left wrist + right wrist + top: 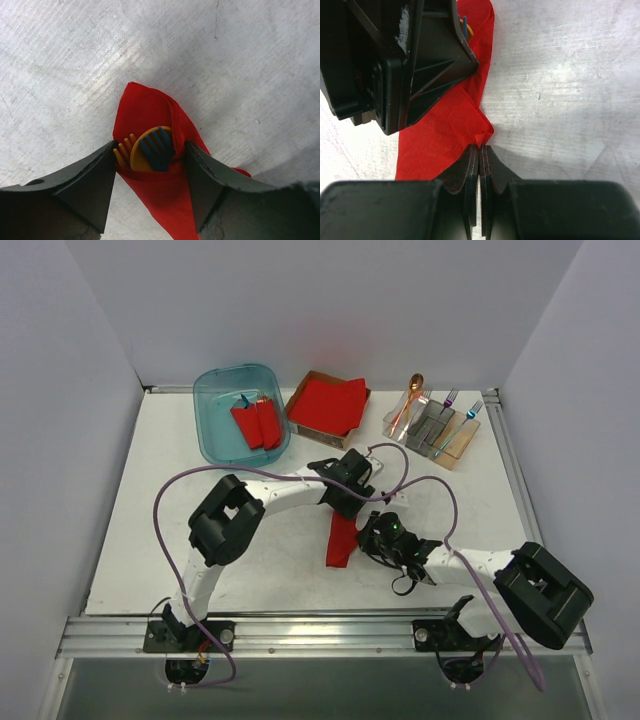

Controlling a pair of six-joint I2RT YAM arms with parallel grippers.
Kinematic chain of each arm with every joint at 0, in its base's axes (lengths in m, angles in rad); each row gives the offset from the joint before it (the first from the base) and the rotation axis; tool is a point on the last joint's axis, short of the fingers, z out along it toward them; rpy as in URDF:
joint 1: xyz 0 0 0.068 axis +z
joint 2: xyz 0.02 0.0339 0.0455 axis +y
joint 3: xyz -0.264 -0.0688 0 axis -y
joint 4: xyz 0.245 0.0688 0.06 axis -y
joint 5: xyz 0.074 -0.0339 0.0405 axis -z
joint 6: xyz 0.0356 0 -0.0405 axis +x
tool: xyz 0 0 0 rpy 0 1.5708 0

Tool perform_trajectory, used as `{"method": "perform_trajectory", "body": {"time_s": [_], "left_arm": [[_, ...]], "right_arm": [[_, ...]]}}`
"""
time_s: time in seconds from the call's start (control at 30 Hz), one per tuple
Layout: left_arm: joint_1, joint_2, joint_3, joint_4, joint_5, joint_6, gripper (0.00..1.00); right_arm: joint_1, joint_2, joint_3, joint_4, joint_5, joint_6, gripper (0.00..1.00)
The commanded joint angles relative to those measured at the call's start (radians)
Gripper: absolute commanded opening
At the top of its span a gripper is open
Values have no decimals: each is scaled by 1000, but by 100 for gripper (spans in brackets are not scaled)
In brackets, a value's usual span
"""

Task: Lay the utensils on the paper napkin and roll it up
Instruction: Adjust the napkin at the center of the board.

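Note:
The paper napkin (341,541) lies mid-table, folded into a long red bundle (165,200). Out of its top end poke the utensils: an orange-yellow spoon (141,159), a blue fork (159,145) lying in its bowl, and orange-yellow tines (121,154). My left gripper (150,150) straddles this end from above, and both fingers touch the bundle's sides. My right gripper (482,146) is shut, pinching a small corner of the napkin's edge (445,125) against the table. In the top view the left gripper (348,490) sits at the bundle's far end, the right gripper (376,536) at its right side.
A blue bin (210,390) at the back left holds red rolled bundles (256,422). A cardboard box with a red napkin stack (328,405) stands behind the arms. A utensil holder (435,428) with more cutlery sits at the back right. Purple cables loop over the table.

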Motion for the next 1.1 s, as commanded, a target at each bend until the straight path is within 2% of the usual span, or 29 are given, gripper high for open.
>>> {"method": "perform_trajectory", "body": {"time_s": [0.0,0.8,1.07], "left_arm": [[-44,36,11,5,-26,86,64],[-21,63,-27,54,-23,125,63],[-4,62,-37,51,-36,128,62]], "right_arm": [[-3,-38,29,-31,13,-31,0],[-3,-173,8,-152,39,-19,0],[-12,-180,17,-235,98,51,0]]}}
